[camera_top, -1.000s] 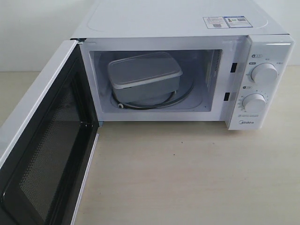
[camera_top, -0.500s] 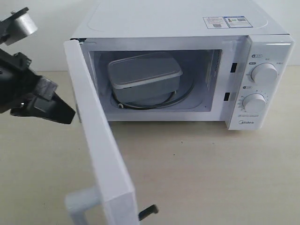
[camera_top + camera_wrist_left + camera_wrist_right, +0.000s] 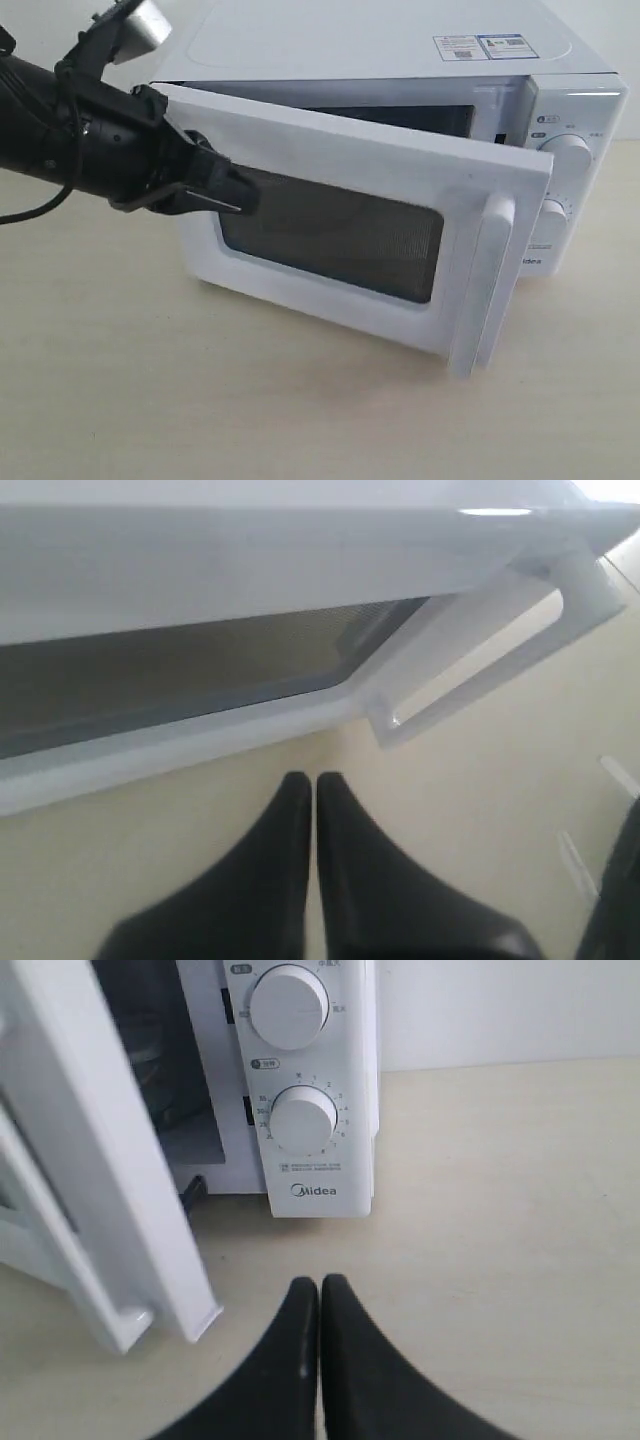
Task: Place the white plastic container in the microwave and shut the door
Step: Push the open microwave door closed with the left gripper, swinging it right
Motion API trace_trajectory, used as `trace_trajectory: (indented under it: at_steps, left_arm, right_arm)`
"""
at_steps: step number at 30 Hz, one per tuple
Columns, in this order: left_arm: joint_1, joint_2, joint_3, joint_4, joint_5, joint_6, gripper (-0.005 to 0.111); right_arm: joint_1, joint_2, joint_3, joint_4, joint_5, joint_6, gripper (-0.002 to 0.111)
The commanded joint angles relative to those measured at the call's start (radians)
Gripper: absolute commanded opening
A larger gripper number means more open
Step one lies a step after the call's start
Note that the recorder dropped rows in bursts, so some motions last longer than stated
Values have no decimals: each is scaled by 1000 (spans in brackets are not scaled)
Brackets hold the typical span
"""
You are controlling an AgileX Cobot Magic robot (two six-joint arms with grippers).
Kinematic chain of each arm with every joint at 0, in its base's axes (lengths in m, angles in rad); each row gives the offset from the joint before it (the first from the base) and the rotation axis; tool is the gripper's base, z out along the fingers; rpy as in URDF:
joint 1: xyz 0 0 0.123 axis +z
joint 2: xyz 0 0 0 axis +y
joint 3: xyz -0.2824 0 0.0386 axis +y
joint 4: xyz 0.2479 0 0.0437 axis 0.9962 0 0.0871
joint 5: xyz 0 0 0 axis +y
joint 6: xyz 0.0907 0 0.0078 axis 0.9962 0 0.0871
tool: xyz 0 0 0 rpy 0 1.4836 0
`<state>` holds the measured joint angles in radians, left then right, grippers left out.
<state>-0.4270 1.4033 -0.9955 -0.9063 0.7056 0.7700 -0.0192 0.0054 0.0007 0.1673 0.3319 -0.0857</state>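
The microwave (image 3: 380, 40) stands at the back of the table. Its door (image 3: 340, 160) is swung most of the way towards the front, with a gap left at the handle (image 3: 482, 290) side. The white plastic container is hidden behind the door. My left gripper (image 3: 243, 197) is shut and empty, with its tips at the door's outer face beside the dark mesh window (image 3: 340, 235); I cannot tell if they touch. In the left wrist view the left gripper (image 3: 315, 778) points at the door's lower edge (image 3: 180, 745). My right gripper (image 3: 319, 1282) is shut and empty above the table, in front of the control panel.
Two round dials (image 3: 288, 1005) (image 3: 302, 1120) and the Midea logo (image 3: 313, 1191) face the right gripper. The door's free edge (image 3: 110, 1160) juts out beside the panel. Stickers (image 3: 480, 46) lie on the microwave's top. Beige tabletop (image 3: 300, 410) spreads in front.
The door has swung from wide open to nearly closed. The left arm came in from the left and now sits at the door's outer face. The container has gone out of sight behind the door.
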Motion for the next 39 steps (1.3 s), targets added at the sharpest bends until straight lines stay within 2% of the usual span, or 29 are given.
trace_trajectory:
  at_steps: [1, 3, 7, 14, 21, 27, 30, 34, 39]
  left_arm:
    - [-3, -12, -6, 18, -171, 9, 4]
    - [-3, -5, -6, 34, -171, 9, 4]
    - [-3, 14, -6, 35, -263, 9, 4]
    - [-3, 62, -6, 21, -377, 19, 4]
    - [-3, 94, -6, 19, -404, 34, 4]
    - [-3, 100, -6, 19, -472, 65, 4]
    - [-3, 100, -6, 21, -476, 90, 4]
    - [-3, 67, -6, 28, -413, 98, 4]
    - [-3, -43, 28, 35, -368, 98, 4]
  right_arm:
    - [-4, -5, -1, -27, -11, -19, 0]
    - [-4, -5, -1, -22, -11, -21, 0]
    - [-4, -5, -1, -22, -20, -21, 0]
    - [-4, -5, -1, -22, -244, -21, 0]
    - [-4, -5, -1, -22, -403, -17, 0]
    - [-4, -5, -1, -22, -475, 107, 0]
    - [-4, -5, -1, -22, -493, 167, 0]
    - [-4, -5, -1, -20, -520, 245, 0]
    - [3, -5, -1, -58, -550, 315, 0]
